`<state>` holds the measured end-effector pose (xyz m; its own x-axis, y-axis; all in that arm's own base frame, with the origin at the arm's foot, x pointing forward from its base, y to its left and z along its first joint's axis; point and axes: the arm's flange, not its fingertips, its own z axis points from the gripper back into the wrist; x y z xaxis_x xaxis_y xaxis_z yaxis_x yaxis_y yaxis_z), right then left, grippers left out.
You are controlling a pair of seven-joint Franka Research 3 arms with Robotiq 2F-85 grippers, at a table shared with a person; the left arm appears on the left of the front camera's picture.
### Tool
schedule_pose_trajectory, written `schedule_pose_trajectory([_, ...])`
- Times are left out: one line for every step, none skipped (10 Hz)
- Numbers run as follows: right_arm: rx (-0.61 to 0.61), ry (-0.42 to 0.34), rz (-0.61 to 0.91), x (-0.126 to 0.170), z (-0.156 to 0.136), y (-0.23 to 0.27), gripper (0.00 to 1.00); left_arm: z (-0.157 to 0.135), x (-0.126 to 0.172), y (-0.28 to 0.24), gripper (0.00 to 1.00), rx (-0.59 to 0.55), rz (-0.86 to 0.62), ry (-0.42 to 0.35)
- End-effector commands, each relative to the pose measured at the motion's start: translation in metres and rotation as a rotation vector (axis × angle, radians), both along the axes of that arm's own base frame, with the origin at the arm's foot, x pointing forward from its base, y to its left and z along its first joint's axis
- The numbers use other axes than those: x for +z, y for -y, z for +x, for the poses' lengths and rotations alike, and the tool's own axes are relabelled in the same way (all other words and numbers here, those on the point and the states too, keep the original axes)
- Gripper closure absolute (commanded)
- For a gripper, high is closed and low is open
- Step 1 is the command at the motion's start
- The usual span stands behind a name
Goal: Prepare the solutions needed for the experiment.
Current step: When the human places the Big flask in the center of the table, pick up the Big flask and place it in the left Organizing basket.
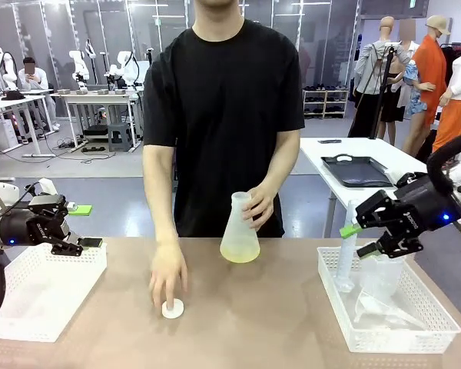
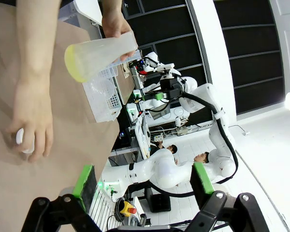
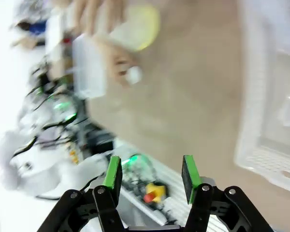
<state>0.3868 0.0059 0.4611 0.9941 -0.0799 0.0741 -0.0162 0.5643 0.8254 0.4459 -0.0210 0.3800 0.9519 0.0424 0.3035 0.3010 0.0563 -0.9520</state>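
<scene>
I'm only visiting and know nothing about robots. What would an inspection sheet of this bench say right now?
Surface: brown table, with a person standing at its far side.
Job's things: pale yellow solution, a shallow layer in a frosted conical flask held upright by one hand.
Clutter: the other hand rests fingers on a white round cap; left basket; right basket holding clear plastic labware.
Grippers: left gripper open, near the left basket's far edge; right gripper open, over the right basket.
Cables: black cable arching over the right arm.
Surroundings: black tray on a white table behind; more tables farther off.
</scene>
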Motion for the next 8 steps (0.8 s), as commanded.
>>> schedule_pose_trajectory([0.082,-0.015,0.225,-0.012,0.008,0.012,0.37,-0.001,0.002,0.0,0.0,-0.005,0.007,0.0])
schedule_pose_trajectory([0.053,0.023,0.27,-0.016,0.008,0.011,0.37,-0.001,0.002,0.0,0.0,-0.005,0.007,0.0])
schedule_pose_trajectory([0.044,0.043,0.31,-0.022,0.01,0.009,0.37,-0.001,0.002,0.0,0.0,-0.005,0.007,0.0])
schedule_pose_trajectory([0.039,0.049,0.356,-0.027,0.011,0.006,0.37,-0.001,0.002,0.0,0.0,-0.005,0.007,0.0])
schedule_pose_trajectory([0.042,0.049,0.374,-0.032,0.011,0.001,0.37,-0.001,0.002,0.0,0.0,-0.005,0.007,0.0])
schedule_pose_trajectory([0.049,0.032,0.422,-0.036,0.014,0.0,0.37,-0.001,0.002,0.0,0.0,-0.005,0.007,0.0])
schedule_pose_trajectory([0.045,0.019,0.491,-0.039,0.015,0.001,0.37,-0.001,0.002,0.0,0.0,-0.005,0.007,0.0])
schedule_pose_trajectory([0.035,-0.001,0.503,-0.042,0.015,0.001,0.37,-0.001,0.002,0.0,0.0,-0.005,0.007,0.0])
